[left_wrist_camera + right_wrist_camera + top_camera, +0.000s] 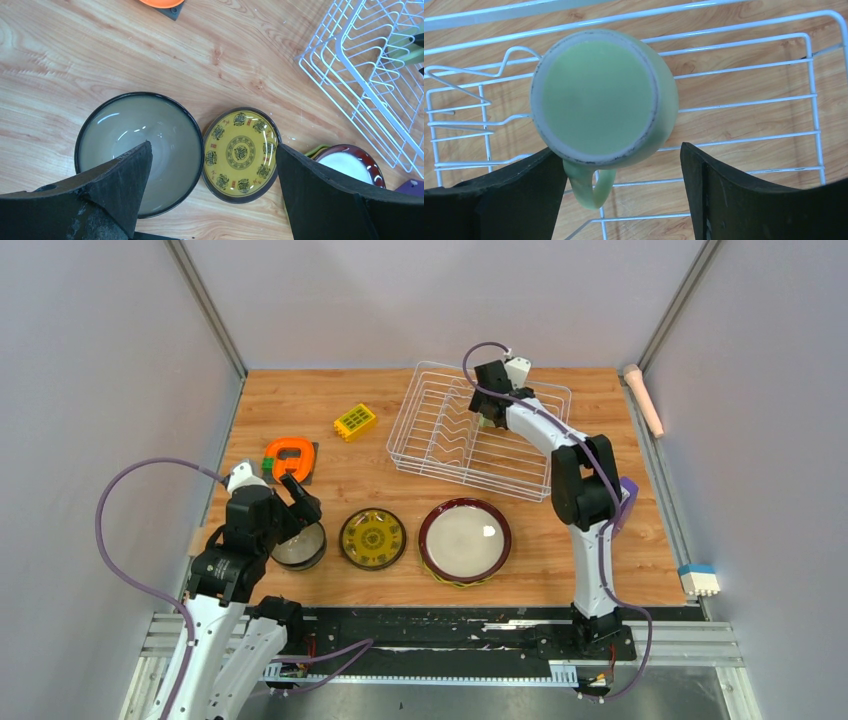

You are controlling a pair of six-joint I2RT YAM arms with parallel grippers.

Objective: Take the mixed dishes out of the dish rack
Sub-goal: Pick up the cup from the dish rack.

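Right claw (pixel 620 151) hangs spread wide over the light green mug (pixel 599 95) in the dish rack (pixel 430 430), ready, I think, to pinch it. Left claw (pixel 212 150) is spread too, above a bowl (pixel 135 135) on the table (pixel 100 50).

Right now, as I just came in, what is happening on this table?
Two robot arms are unloading a white wire dish rack. The right gripper is open above the light green mug, which sits in the rack and is not gripped. The left gripper is open above a dark-rimmed bowl that stands on the table. Beside the bowl lie the small black and yellow plate and the maroon-rimmed plate, both out of the rack.
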